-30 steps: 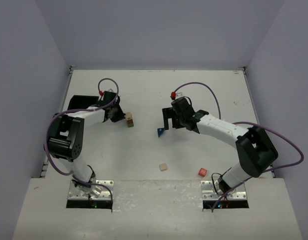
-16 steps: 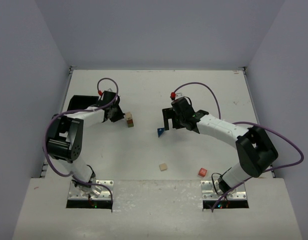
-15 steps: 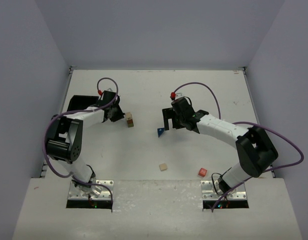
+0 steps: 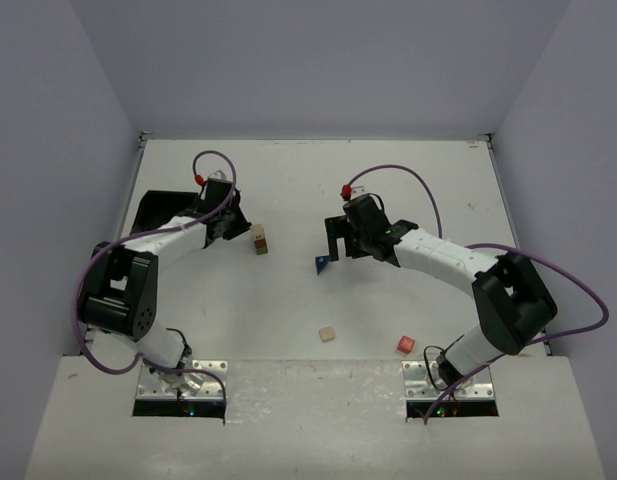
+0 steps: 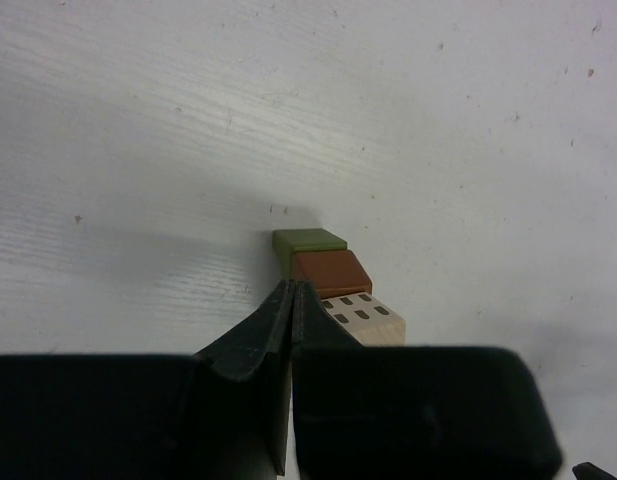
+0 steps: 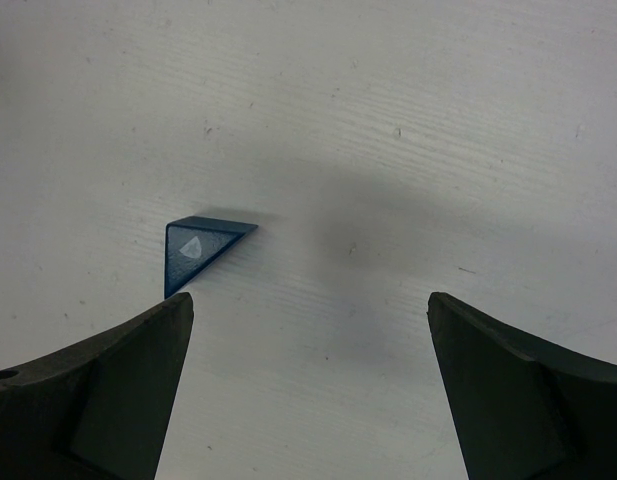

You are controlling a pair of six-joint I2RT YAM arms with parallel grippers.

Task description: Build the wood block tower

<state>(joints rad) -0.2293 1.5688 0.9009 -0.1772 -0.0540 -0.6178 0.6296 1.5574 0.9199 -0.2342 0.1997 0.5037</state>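
Observation:
A small stack [image 4: 260,239] stands left of centre: an olive-green block [image 5: 308,241], a reddish-brown face [image 5: 331,268] and a tan block with dark dots [image 5: 363,318]. My left gripper [image 4: 235,228] is shut on nothing, and its tips [image 5: 293,287] sit against the stack's left side. The blue wedge [image 4: 320,263] lies flat on the table. My right gripper [image 4: 335,243] hovers over it, open. In the right wrist view the wedge [image 6: 201,246] lies just ahead of the left fingertip [image 6: 173,315], outside the gap. A loose tan cube [image 4: 328,333] and a red cube [image 4: 405,345] lie nearer the bases.
A black square tray [image 4: 155,208] sits at the table's left edge, behind the left arm. Purple cables loop above both arms. White walls close in the table at the back and on both sides.
The left arm's elbow has swung outward to the left while its shut gripper stays beside the stack. The right arm and all blocks have not moved.

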